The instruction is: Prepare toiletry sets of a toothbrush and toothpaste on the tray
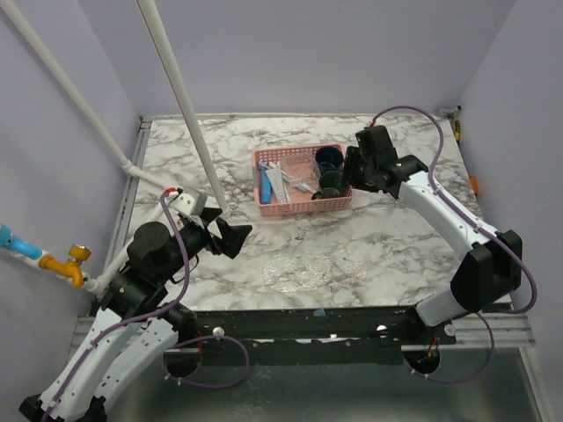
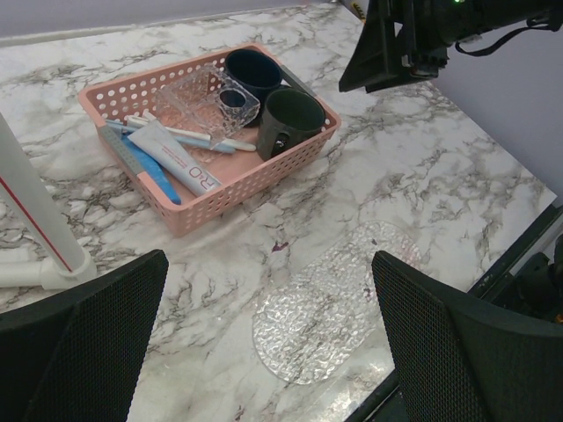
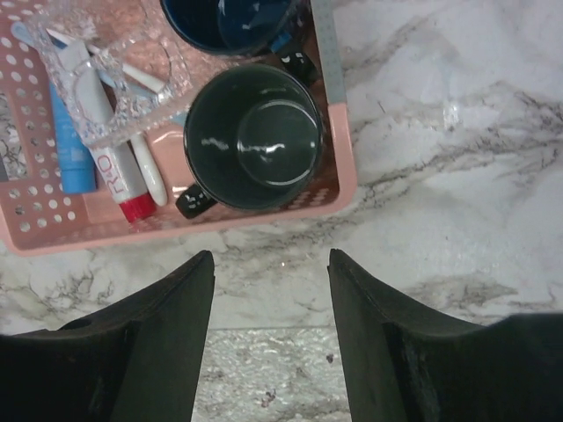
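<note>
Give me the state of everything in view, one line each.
left gripper: open, empty
right gripper: half open, empty
pink basket: upright on the table
dark mug: upright in the basket, empty
blue mug: upright in the basket
toothpaste: lying flat in the basket
toothbrushes: lying in the basket
clear tray in the basket: tilted over the toothbrushes
clear trays on the table: flat, empty

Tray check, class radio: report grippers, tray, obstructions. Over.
Left gripper open, right gripper half open near dark mug. Tray on table bare. Toothpaste, toothbrushes in pink basket under clear dish.
</note>
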### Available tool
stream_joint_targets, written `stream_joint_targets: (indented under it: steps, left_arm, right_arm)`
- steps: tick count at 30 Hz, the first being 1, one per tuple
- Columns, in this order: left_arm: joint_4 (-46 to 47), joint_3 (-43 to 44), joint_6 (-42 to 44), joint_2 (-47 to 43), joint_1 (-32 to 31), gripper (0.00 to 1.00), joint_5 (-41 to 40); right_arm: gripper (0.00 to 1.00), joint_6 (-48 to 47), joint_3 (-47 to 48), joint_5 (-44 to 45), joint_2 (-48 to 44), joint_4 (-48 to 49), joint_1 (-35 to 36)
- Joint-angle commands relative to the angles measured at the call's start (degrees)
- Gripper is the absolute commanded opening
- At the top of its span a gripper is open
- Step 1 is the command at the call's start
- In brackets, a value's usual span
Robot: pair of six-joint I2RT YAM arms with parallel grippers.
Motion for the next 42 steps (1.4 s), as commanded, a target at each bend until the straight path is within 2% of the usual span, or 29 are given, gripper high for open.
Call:
stream_joint_targets:
  steps: [1, 15, 31, 37, 42]
  left_arm:
    - [-0.45, 0.54, 0.04, 0.32, 0.09, 0.99, -0.49]
    - [-0.45, 0.67, 0.13, 0.08, 0.11, 0.99, -0.63]
    - [-0.93, 0.67, 0.31, -1.20, 0.13, 0.99, -1.53]
    - [-0.95, 0.67, 0.31, -1.76, 0.06, 0.99, -1.49]
    - [-0.96, 0.66, 0.31, -2.20, 0.14, 0.99, -1.53]
  right_arm:
    - [0.57, -4.79, 6.88, -1.21, 6.13, -1.60, 0.31]
    - [0.52, -5.16, 22.54, -2.30, 22.99, -4.97, 2.51]
    - [0.46, -4.11, 27.21, 1.97, 32.65, -8.11, 5.97]
    - [0.38, -3.77, 28.90, 3.90, 35.32, -9.71, 6.65]
    - [0.28, -3.62, 29.60, 4.80, 36.10, -10.18, 6.83]
